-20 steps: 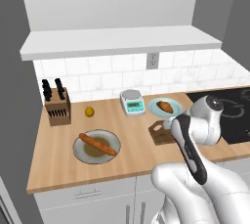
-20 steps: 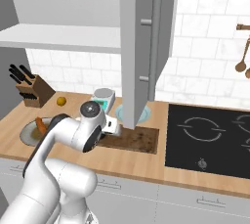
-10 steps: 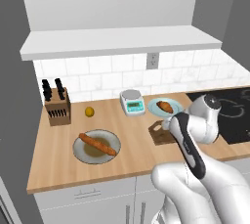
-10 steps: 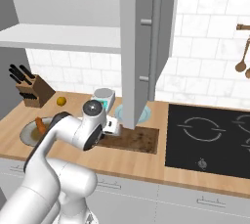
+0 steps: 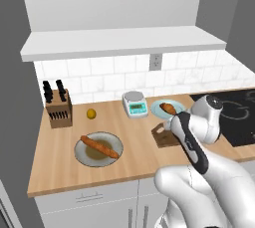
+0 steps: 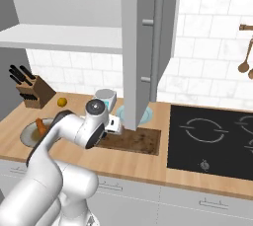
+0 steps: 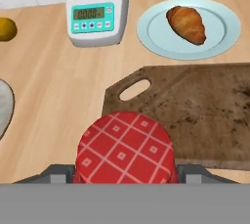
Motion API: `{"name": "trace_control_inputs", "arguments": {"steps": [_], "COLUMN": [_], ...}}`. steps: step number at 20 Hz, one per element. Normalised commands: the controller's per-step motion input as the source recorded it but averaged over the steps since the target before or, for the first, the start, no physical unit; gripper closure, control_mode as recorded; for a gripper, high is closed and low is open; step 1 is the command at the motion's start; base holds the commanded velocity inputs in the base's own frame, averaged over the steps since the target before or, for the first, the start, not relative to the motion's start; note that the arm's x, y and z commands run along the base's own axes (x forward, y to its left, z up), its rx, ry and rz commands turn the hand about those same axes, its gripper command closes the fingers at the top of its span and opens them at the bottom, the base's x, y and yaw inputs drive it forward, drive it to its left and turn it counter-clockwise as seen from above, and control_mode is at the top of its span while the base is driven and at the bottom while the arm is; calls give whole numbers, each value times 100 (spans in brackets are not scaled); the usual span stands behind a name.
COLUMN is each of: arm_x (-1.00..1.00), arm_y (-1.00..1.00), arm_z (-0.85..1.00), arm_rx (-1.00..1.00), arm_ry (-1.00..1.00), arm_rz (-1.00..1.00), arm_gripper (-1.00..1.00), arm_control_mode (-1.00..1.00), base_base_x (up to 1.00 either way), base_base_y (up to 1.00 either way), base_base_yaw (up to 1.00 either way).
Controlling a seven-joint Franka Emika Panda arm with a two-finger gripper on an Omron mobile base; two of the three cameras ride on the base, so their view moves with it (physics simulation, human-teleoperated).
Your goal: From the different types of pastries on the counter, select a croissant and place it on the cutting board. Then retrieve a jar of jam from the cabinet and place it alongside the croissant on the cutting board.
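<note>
Two dark finger pads (image 7: 53,173) flank the jar of jam (image 7: 126,148) in the hand view, so the claw (image 7: 126,174) is pinching it; the jar's red checked top sits at 6 o'clock in that view, over the near edge of the cutting board (image 7: 195,110) beside the handle cut-out. The board is bare. At 1 o'clock from the jar, the croissant (image 7: 186,23) lies on a pale blue plate (image 7: 222,32) just beyond the board's far edge, not on the board. A kitchen scale (image 7: 97,10) stands at 11 o'clock, and a lemon (image 7: 7,28) shows at the far left edge.

In the left base view the croissant (image 5: 167,108) on its plate sits at 3 o'clock of the scale (image 5: 135,104), with the cutting board (image 5: 162,137) just nearer on the tabletop (image 5: 55,157). The baguette (image 5: 100,147) lies across a round plate (image 5: 84,156) well to the left, the lemon (image 5: 91,114) and a knife block (image 5: 58,110) behind it.

In the right base view an open cabinet door (image 6: 143,47) hangs above the cutting board (image 6: 138,143), with the black stovetop (image 6: 212,136) at 3 o'clock.
</note>
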Motion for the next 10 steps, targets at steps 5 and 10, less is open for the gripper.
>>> {"name": "trace_control_inputs", "arguments": {"steps": [5,10], "arm_x": [-3,0], "arm_y": [14,4], "arm_z": [-90,-44], "arm_rx": [-9,1], "arm_ry": [-3,1], "arm_rz": [0,0], "arm_gripper": [100,100], "arm_control_mode": [-100,-100], "base_base_x": [0,0], "base_base_y": [0,0], "base_base_yaw": [0,0]}}
